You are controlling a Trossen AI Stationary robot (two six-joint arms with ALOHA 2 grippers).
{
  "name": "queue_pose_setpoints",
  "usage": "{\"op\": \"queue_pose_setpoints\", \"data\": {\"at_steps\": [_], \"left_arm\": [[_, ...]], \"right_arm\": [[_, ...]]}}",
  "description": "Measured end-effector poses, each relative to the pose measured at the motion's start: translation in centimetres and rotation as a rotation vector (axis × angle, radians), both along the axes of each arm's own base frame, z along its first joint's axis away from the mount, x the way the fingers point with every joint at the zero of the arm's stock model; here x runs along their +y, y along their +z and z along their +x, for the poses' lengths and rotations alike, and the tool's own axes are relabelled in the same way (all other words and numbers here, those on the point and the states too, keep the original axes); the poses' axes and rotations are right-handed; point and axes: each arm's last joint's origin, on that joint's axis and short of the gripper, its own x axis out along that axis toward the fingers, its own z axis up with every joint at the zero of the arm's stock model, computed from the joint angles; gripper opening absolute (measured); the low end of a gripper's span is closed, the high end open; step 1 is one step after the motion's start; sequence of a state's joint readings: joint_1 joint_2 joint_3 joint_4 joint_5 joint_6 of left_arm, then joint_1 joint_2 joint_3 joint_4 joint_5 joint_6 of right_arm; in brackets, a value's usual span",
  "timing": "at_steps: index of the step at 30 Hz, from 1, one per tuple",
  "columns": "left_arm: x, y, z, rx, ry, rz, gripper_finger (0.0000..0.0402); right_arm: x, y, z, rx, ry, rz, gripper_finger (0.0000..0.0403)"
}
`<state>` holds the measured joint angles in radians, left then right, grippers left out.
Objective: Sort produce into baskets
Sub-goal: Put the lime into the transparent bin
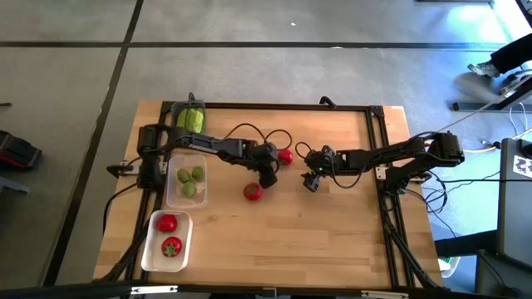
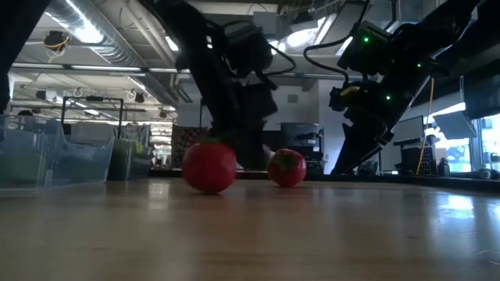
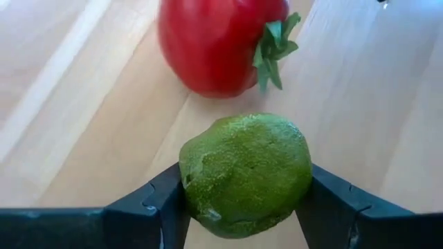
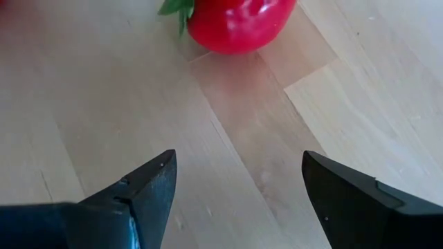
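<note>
My left gripper (image 1: 268, 176) is at the table's middle, shut on a small round green fruit (image 3: 243, 173). One red tomato (image 1: 253, 192) lies just beyond it, green top showing in the left wrist view (image 3: 214, 41). A second tomato (image 1: 285, 156) lies between the two grippers. My right gripper (image 1: 311, 183) is open and empty over bare wood, with a tomato (image 4: 239, 21) ahead of its fingers. The clear tray (image 1: 186, 196) holds three green fruits, the white tray (image 1: 148, 241) two tomatoes, and the dark grey tray (image 1: 176, 108) the light-green cucumbers (image 1: 191, 120). My left gripper pinches the green fruit between its two fingers, one on each opposite side (image 3: 194, 180). The fruit fills the gap between the fingertips (image 3: 325, 197). I cannot tell whether it rests on the table or is lifted clear.
The three trays stand in a row along the table's left edge. A black frame (image 1: 283, 105) runs along the table's far edge and its sides. Cables (image 1: 249, 133) loop over the wood behind my left gripper. Bare wood spreads over the near and right parts of the table (image 1: 316, 241).
</note>
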<state>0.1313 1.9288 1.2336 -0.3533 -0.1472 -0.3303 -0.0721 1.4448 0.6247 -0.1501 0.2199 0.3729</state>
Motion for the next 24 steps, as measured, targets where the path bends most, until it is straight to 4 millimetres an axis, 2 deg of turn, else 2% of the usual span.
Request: {"op": "queue_pose_setpoints", "data": {"at_steps": [6,14,24], "left_arm": [[-0.7,3.2,-1.7,0.016,0.001,-0.001,0.0211],[-2.6,7.7,-4.5,0.014,-0.035,0.000,0.0211],[-5.9,12.6,-10.5,0.092,-0.004,-0.064,0.0211]], "right_arm": [[0.0,0.0,0.0,0.001,0.001,-0.001,0.0292],[0.0,0.0,0.0,0.001,0.005,-0.003,0.0292],[0.0,0.0,0.0,-0.001,0.004,-0.003,0.0292]]}}
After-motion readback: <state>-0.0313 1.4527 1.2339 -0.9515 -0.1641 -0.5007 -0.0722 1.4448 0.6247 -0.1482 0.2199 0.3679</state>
